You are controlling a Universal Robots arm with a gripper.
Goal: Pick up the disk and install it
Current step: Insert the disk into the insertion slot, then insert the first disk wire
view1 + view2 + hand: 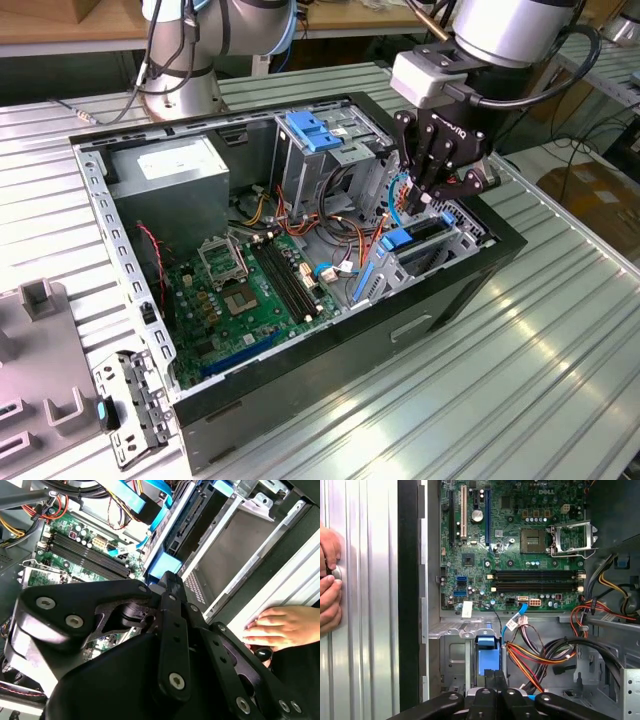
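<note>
The disk (pixel 418 238) stands on edge in the drive cage at the front corner of the open computer case (pixel 300 390), on the exterior view's right. Blue carrier rails run along the disk, and its blue end (pixel 487 655) faces the cables. The disk's dark body (pixel 195 520) lies between the cage's metal walls. My gripper (pixel 425 200) hangs directly above the disk. Its fingers (pixel 487 696) are shut together, with their tips (pixel 167 577) at the blue end of the carrier. I cannot tell whether they touch it.
A person's hand (pixel 280 627) rests on the ribbed table beside the case; it appears as a hand (pixel 327 585) in the first wrist view too. Inside the case are the motherboard (pixel 250 290), a grey power supply (pixel 170 165), a blue-latched cage (pixel 315 130) and loose cables (pixel 545 655). A metal bracket (pixel 130 405) lies outside.
</note>
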